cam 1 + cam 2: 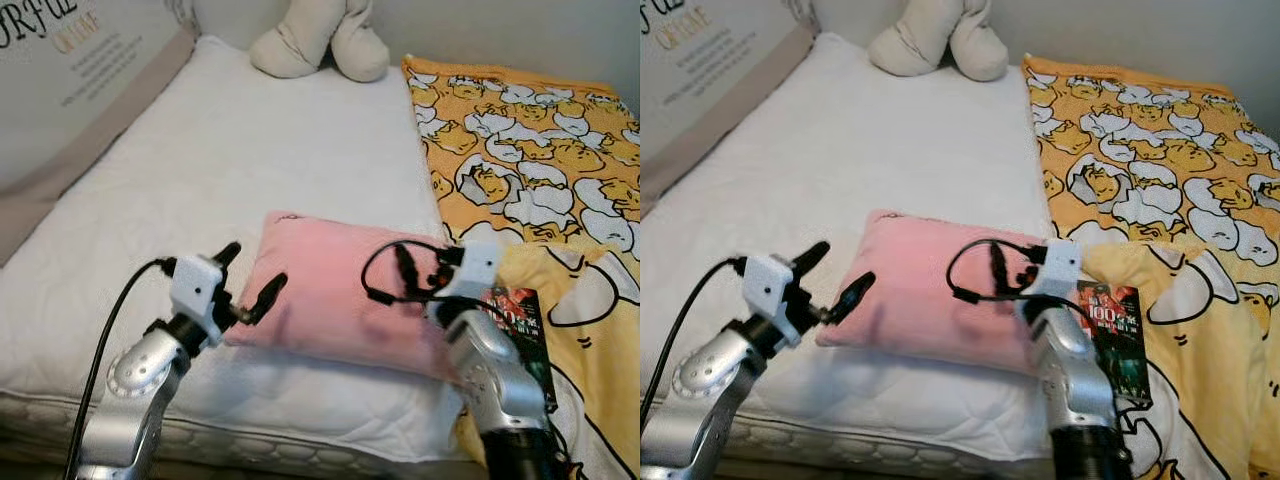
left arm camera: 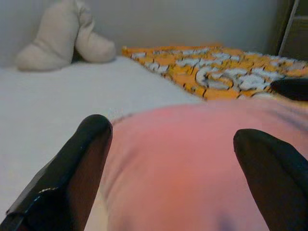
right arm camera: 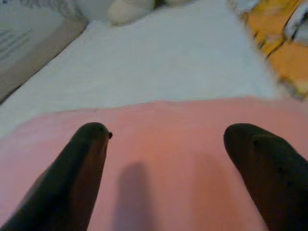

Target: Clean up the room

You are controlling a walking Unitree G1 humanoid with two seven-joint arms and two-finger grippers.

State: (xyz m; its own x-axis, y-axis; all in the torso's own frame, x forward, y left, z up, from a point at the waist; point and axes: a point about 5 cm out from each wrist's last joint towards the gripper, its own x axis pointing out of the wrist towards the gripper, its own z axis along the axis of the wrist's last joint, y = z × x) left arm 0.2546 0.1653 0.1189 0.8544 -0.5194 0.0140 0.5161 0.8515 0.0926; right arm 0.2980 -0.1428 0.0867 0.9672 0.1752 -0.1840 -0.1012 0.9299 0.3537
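Pink pillow [image 1: 330, 290] lies flat near the bed's [image 1: 250, 160] front edge, your left tool [image 1: 250, 278] spread wide at its left edge, your right tool [image 3: 168, 159] wide over its right part, open white mattress beyond, yellow blanket [image 1: 530, 150] and a book [image 1: 520, 320] just right.

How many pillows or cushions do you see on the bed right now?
1. A pink pillow lies near the foot edge of the white mattress, between the open left gripper and the open right gripper. The yellow blanket may hide others.
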